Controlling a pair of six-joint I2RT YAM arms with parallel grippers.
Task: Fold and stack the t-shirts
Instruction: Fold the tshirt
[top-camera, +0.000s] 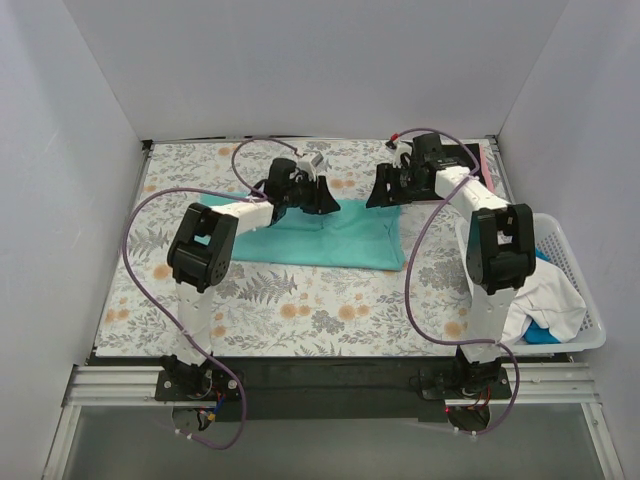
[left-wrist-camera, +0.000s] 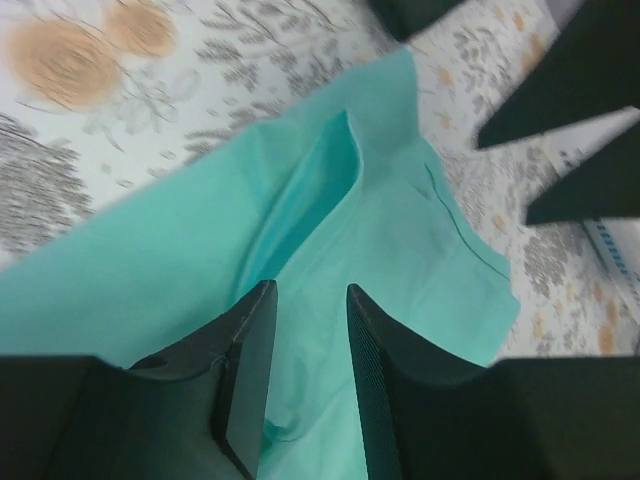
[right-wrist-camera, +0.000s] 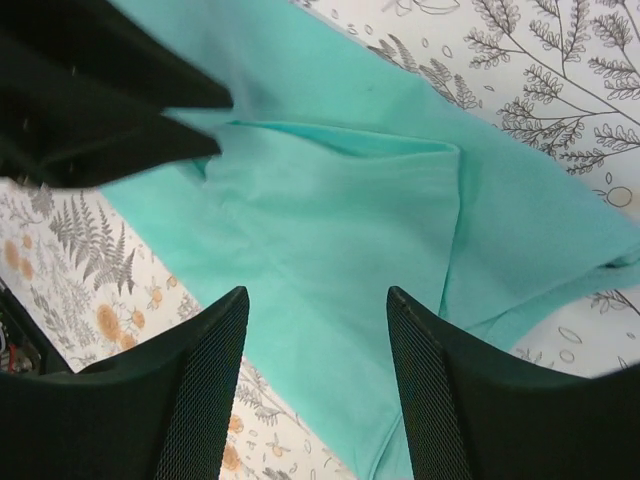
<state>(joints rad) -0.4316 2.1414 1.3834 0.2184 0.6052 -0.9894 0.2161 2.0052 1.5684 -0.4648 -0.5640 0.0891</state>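
On the floral cloth (top-camera: 300, 300) at mid-table you have the teal-green t-shirt (top-camera: 330, 235) lying as a wide, low band, with both arms reaching over its far edge. The wrist views show one layer doubled over another and a raised pleat running along it, so I judge a first fold is laid but not smoothed. The shirt is not yet a compact packet. Your left gripper (left-wrist-camera: 310, 290) hangs just above the cloth with its fingers a narrow gap apart, and as far as I can see nothing is pinched between them. Your right gripper (right-wrist-camera: 318, 295) stands wide open above the shirt's other end, holding nothing. A stack of folded shirts, black on pink, shows at the far right corner of the table. At your right, the basket (top-camera: 575, 270) holds a white t-shirt (top-camera: 545, 295) and a blue t-shirt (top-camera: 540, 335) under it, both crumpled and unfolded. By my reckoning you are partway through the job: this shirt needs its remaining folds and a place to sit, and at least two more wait in the basket. I cannot tell whether anything lies beneath those.
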